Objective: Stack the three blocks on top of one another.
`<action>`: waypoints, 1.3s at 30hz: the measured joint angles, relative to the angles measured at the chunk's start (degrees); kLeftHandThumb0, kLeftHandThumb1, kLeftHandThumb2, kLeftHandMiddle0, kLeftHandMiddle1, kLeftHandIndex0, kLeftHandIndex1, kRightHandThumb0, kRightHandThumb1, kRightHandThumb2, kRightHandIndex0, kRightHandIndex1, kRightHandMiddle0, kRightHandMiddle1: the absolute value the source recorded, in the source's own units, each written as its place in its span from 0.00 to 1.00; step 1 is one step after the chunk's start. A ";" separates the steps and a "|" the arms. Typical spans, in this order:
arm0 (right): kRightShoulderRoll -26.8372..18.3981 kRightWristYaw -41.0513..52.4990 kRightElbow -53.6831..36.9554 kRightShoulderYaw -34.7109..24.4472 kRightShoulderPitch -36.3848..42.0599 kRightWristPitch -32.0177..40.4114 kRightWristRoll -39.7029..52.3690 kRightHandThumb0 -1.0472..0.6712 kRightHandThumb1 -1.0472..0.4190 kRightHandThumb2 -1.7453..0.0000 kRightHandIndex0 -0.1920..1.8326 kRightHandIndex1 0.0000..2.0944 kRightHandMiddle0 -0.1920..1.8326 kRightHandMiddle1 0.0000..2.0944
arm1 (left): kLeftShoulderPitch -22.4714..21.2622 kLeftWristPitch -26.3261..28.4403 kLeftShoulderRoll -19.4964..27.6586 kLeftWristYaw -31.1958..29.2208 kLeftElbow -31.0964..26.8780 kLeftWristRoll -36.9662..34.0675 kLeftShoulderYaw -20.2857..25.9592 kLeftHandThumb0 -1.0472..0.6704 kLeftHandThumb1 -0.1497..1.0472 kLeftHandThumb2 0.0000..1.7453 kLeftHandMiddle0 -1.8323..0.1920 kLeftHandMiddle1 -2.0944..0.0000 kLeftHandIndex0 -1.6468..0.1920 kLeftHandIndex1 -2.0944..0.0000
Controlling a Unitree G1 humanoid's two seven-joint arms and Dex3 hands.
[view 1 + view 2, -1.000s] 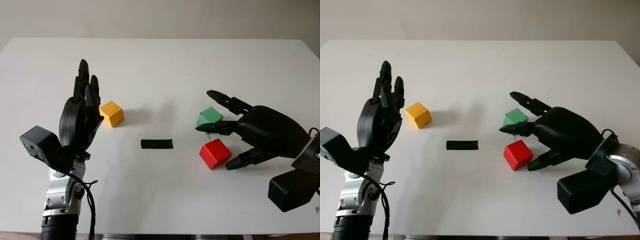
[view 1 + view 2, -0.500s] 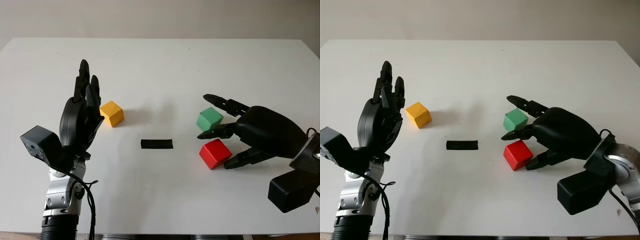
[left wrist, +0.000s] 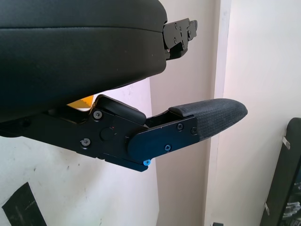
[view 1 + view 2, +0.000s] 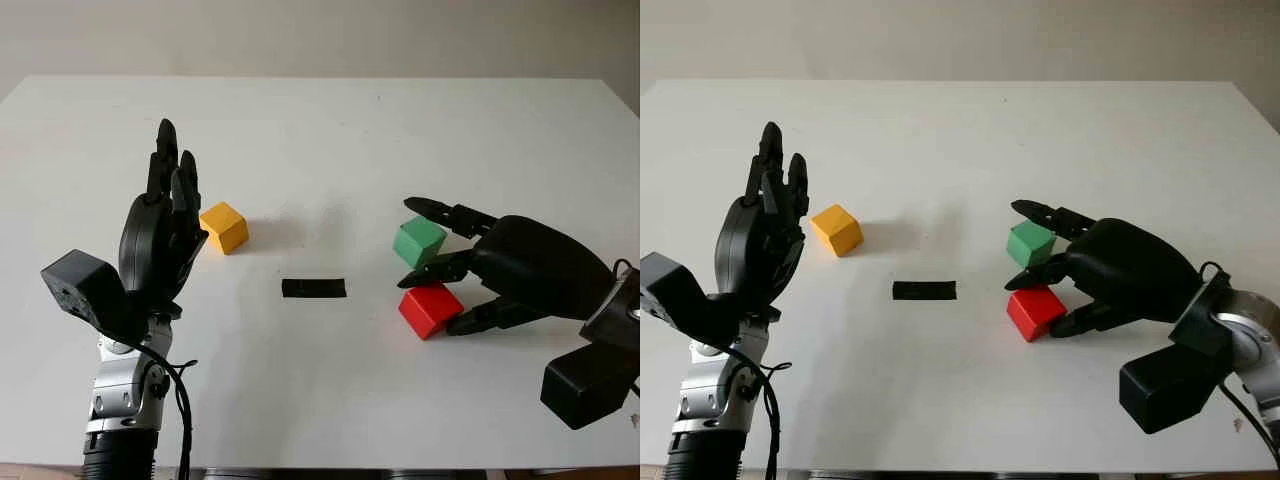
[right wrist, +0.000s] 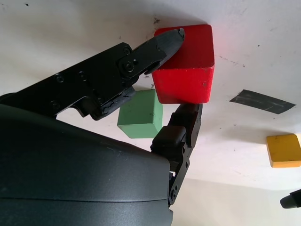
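Observation:
A red block [image 4: 428,308] lies on the white table [image 4: 330,150], with a green block [image 4: 419,241] just behind it. My right hand [image 4: 425,272] reaches over both from the right. One finger lies behind the green block, another points between the two blocks, and the thumb [image 4: 478,320] sits at the red block's near right side. The red block [image 5: 186,61] is bracketed by two fingertips; I cannot tell if they touch it. A yellow block [image 4: 224,227] sits apart on the left. Beside it my left hand [image 4: 165,215] is raised upright and open.
A strip of black tape [image 4: 313,288] lies flat on the table between the yellow block and the red block. The table's far edge meets a pale wall behind.
My right hand has sunk and shifted slightly left. Its middle finger dropped from in front of the green block to the gap above the red block. Blocks and left hand have not moved.

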 measured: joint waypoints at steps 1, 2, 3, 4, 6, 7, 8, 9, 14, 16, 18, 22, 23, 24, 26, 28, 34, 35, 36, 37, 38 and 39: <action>0.00 0.22 0.07 0.12 -0.27 0.01 0.01 0.39 0.12 0.97 0.13 0.02 0.41 0.37 | 0.00 0.13 0.00 0.14 -0.25 0.10 -0.06 0.15 1.00 0.41 1.00 1.00 1.00 1.00; 0.00 0.28 0.20 0.29 -0.63 0.01 0.02 0.39 0.13 0.97 0.14 0.03 0.40 0.40 | 0.00 0.24 0.00 0.24 -0.49 0.14 -0.11 0.15 1.00 0.41 1.00 1.00 1.00 1.00; 0.04 0.38 0.38 0.42 -1.13 0.05 0.02 0.39 0.13 0.97 0.15 0.03 0.39 0.42 | 0.00 0.39 0.00 0.32 -0.70 0.14 -0.21 0.16 1.00 0.41 1.00 1.00 1.00 1.00; 0.17 0.41 0.78 0.59 -1.91 0.07 0.03 0.38 0.13 0.97 0.15 0.03 0.39 0.43 | 0.01 0.62 0.00 0.42 -0.87 0.15 -0.29 0.16 1.00 0.41 1.00 1.00 1.00 1.00; 0.76 0.37 2.23 1.00 -4.47 0.04 0.36 0.38 0.13 0.97 0.16 0.04 0.39 0.44 | 0.01 1.07 -0.01 0.52 -1.23 0.16 -0.43 0.16 1.00 0.40 1.00 1.00 1.00 1.00; 0.95 0.49 2.86 1.11 -5.62 0.08 1.02 0.39 0.13 0.97 0.16 0.04 0.38 0.44 | 0.01 1.22 -0.02 0.56 -1.42 0.16 -0.48 0.16 1.00 0.40 1.00 1.00 1.00 1.00; 1.13 0.93 3.26 1.15 -6.68 0.42 2.06 0.38 0.13 0.97 0.17 0.04 0.38 0.44 | 0.01 1.31 -0.02 0.63 -1.56 0.16 -0.48 0.16 1.00 0.40 1.00 1.00 1.00 1.00; 1.35 1.55 3.56 1.22 -7.83 1.03 2.83 0.38 0.13 0.97 0.17 0.04 0.38 0.44 | 0.01 1.39 -0.02 0.71 -1.61 0.15 -0.47 0.16 1.00 0.40 1.00 1.00 1.00 1.00; 3.86 4.85 7.19 2.09 -14.91 3.37 7.90 0.37 0.11 0.97 0.17 0.03 0.36 0.50 | 0.01 2.01 -0.05 1.09 -1.83 0.16 -0.52 0.16 1.00 0.40 1.00 1.00 1.00 1.00; 4.75 5.71 8.28 2.62 -17.30 3.65 8.61 0.36 0.10 0.97 0.17 0.03 0.35 0.53 | 0.00 2.30 -0.05 1.17 -2.14 0.16 -0.52 0.17 1.00 0.40 1.00 1.00 1.00 1.00; 5.67 6.48 9.85 3.11 -19.77 3.66 9.03 0.36 0.09 0.97 0.16 0.02 0.34 0.55 | -0.01 2.39 -0.04 1.19 -2.37 0.17 -0.53 0.17 1.00 0.40 1.00 1.00 1.00 1.00; 6.97 7.97 12.64 4.79 -24.84 2.99 9.16 0.34 0.08 0.97 0.16 0.02 0.33 0.59 | -0.02 2.42 -0.03 1.01 -2.43 0.15 -0.51 0.17 1.00 0.40 1.00 1.00 1.00 1.00; 7.45 8.33 13.15 5.12 -26.16 2.77 9.15 0.34 0.07 0.97 0.16 0.03 0.33 0.60 | -0.04 2.41 -0.03 1.00 -2.43 0.15 -0.50 0.17 1.00 0.40 1.00 1.00 1.00 1.00; 7.98 8.77 13.72 5.55 -27.59 2.70 9.18 0.33 0.07 0.97 0.16 0.03 0.33 0.61 | -0.06 2.40 -0.03 0.98 -2.43 0.15 -0.50 0.17 1.00 0.41 1.00 1.00 1.00 1.00; 9.32 10.60 14.20 6.75 -30.28 3.05 9.87 0.33 0.08 0.97 0.17 0.03 0.33 0.62 | -0.09 2.38 0.00 1.00 -2.43 0.21 -0.46 0.17 1.00 0.41 1.00 1.00 1.00 1.00; 11.44 13.37 14.30 7.70 -32.34 5.20 11.64 0.33 0.08 0.97 0.16 0.03 0.33 0.64 | -0.17 2.36 0.00 1.05 -2.43 0.34 -0.48 0.17 1.00 0.41 1.00 1.00 1.00 1.00; 16.19 20.60 11.14 11.10 -33.04 16.69 13.81 0.33 0.09 0.97 0.18 0.03 0.32 0.69 | -0.27 2.50 0.02 1.67 -2.74 0.62 -0.43 0.16 1.00 0.41 1.00 1.00 1.00 1.00; 16.85 21.50 9.57 11.49 -32.53 19.60 13.82 0.33 0.09 0.97 0.18 0.03 0.32 0.70 | -0.29 2.69 0.00 1.90 -2.88 0.71 -0.44 0.16 1.00 0.41 1.00 1.00 1.00 1.00; 17.50 22.22 8.02 11.69 -31.87 22.25 13.82 0.34 0.09 0.97 0.17 0.03 0.31 0.70 | -0.29 2.86 0.01 2.04 -3.01 0.72 -0.44 0.17 1.00 0.40 1.00 1.00 1.00 1.00; 18.01 22.72 6.58 11.82 -31.20 24.62 13.88 0.35 0.09 0.97 0.17 0.03 0.31 0.71 | -0.29 2.96 0.00 2.15 -3.11 0.73 -0.44 0.17 1.00 0.41 1.00 1.00 1.00 1.00; 18.58 23.24 4.95 11.87 -30.29 27.63 14.06 0.35 0.09 0.97 0.17 0.03 0.31 0.72 | -0.28 2.99 0.00 2.24 -3.19 0.76 -0.44 0.17 1.00 0.40 1.00 1.00 1.00 1.00; 19.09 23.66 3.39 11.93 -29.41 30.50 14.38 0.36 0.09 0.97 0.16 0.02 0.30 0.75 | -0.28 3.00 0.00 2.31 -3.29 0.79 -0.45 0.17 1.00 0.40 1.00 1.00 1.00 1.00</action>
